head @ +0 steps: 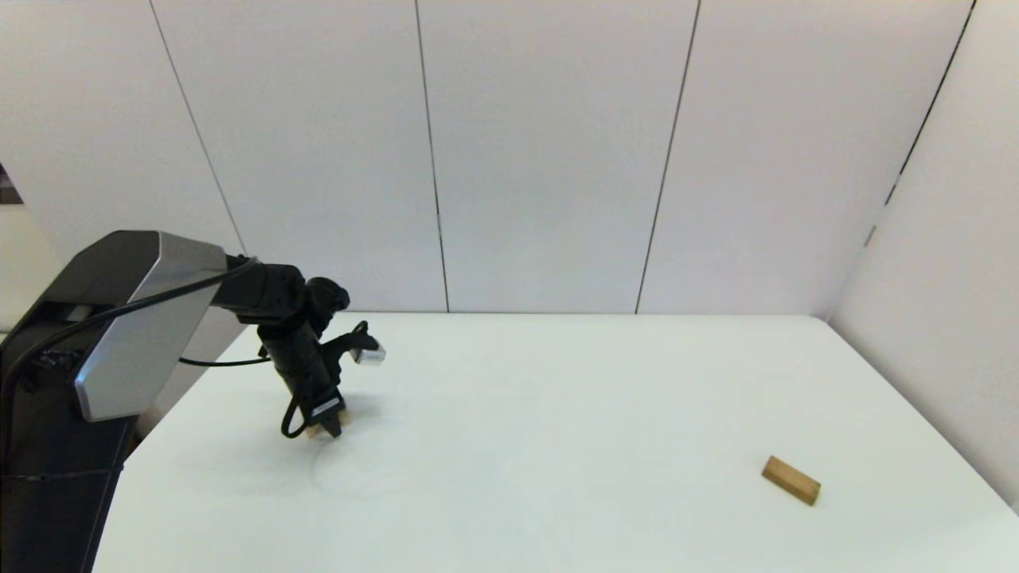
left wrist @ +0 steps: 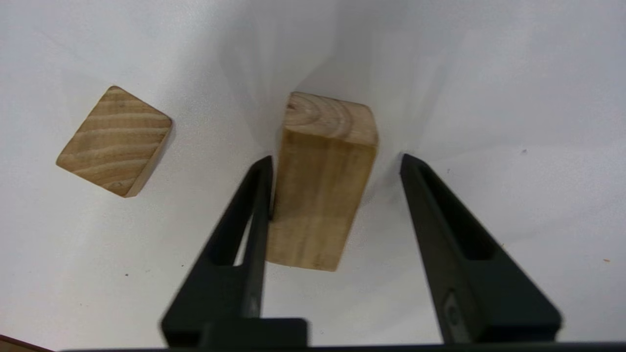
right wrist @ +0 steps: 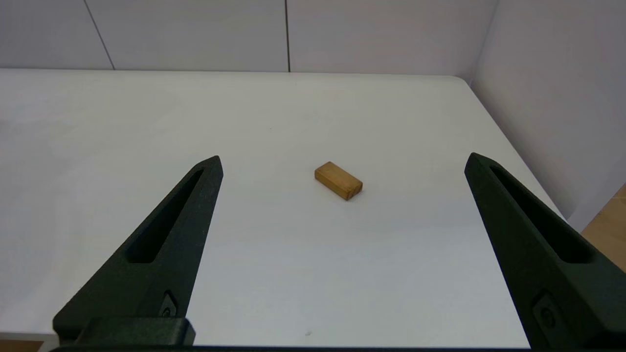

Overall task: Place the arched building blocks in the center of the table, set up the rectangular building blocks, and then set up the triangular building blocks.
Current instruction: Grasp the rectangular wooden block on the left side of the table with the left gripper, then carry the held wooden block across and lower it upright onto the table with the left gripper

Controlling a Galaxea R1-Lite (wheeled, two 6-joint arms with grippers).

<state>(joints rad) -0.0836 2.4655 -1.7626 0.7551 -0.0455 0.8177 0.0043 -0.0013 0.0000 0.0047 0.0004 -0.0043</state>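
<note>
Grain-streaked wooden rectangular building block [left wrist: 320, 195] between spread left end effector [left wrist: 335, 161] fingers, one touching, triangular building block [left wrist: 115, 141] beside, white table [head: 557, 414].

Block between the left gripper [left wrist: 335, 161] fingers [left wrist: 244, 230]: bare light-brown wood, unvarnished, matt; ring grain on end face, straight grain on side. Neighbouring wedge-like block [left wrist: 113, 142]: same raw wood, banded grain. Far block [right wrist: 338, 180]: wood, smooth, faint sheen. Fingers: black plastic, matt, slightly textured. Worktop [right wrist: 303, 274]: white, smooth, low gloss. Arm housing [head: 139, 318]: silver-grey, satin.
</note>
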